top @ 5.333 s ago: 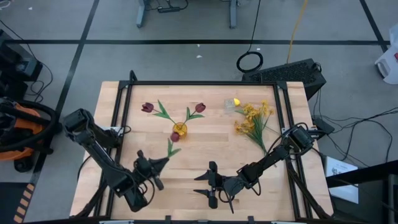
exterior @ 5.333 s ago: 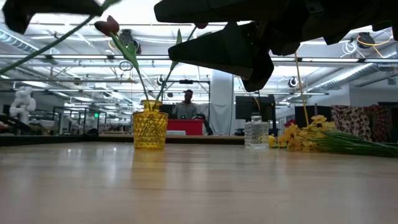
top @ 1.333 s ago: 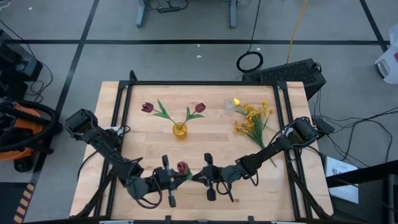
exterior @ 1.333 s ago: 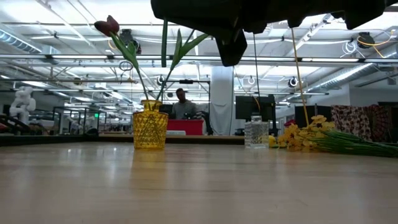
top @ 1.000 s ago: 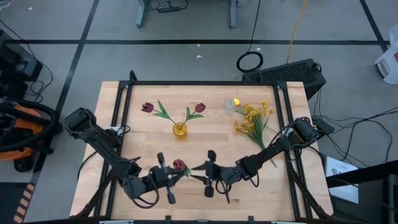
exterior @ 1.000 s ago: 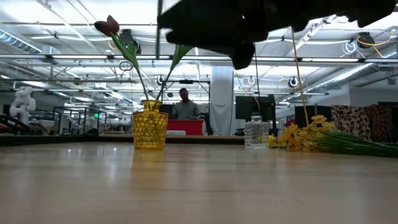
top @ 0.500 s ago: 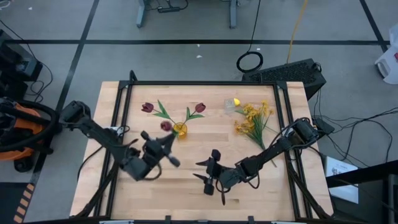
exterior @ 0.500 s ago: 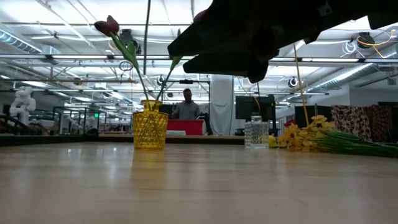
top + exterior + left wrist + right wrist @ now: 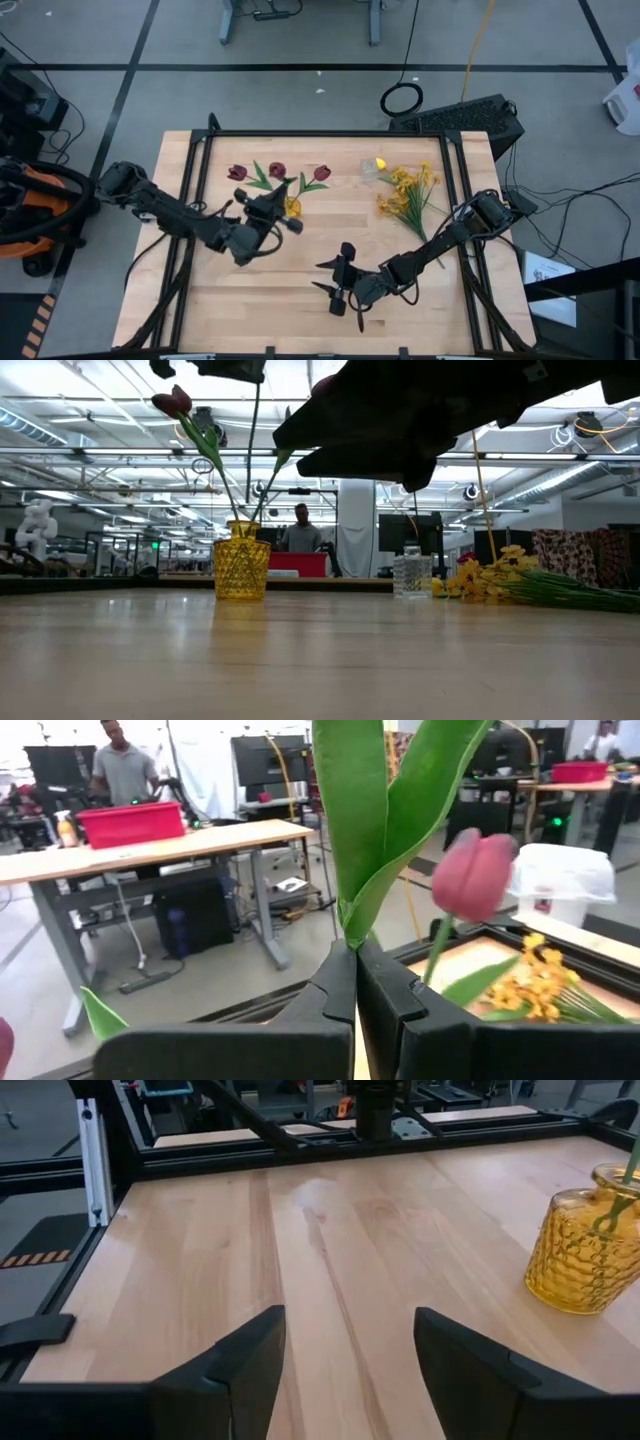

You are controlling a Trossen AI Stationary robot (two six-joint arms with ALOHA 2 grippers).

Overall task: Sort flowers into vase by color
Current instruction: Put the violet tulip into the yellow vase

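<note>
My left gripper (image 9: 277, 206) hovers over the yellow faceted vase (image 9: 290, 208), shut on a dark red tulip whose bloom (image 9: 277, 171) shows above it. Two more red tulips (image 9: 237, 173) (image 9: 321, 173) stand in that vase (image 9: 241, 560), leaning left and right on its rim. In the low view the held stem (image 9: 252, 450) hangs down to the vase mouth. My right gripper (image 9: 340, 279) is open above the near middle of the table. A clear glass vase (image 9: 370, 171) holds a yellow tulip (image 9: 380, 163). Yellow blossom sprays (image 9: 408, 193) lie on the table to the right. My left gripper pinches the tulip's stem (image 9: 351, 935) between both fingers (image 9: 338, 982), just below where its two green leaves (image 9: 365, 810) spread. The flower is lifted and stands about upright. Its lower stem hangs to the vase mouth; whether it is inside cannot be told.
A black frame (image 9: 325, 133) runs along the table's far edge and sides. The sprays' long stems (image 9: 585, 592) stretch toward the right edge. Bare wood (image 9: 340, 1270) lies between my right gripper and the yellow vase (image 9: 582, 1250). People and benches show in the room behind.
My left gripper has carried the red tulip from the near middle of the table up and toward the far edge, to above the yellow vase. The tulip has turned from slanting to upright. My right gripper has stayed near the table's near middle.
</note>
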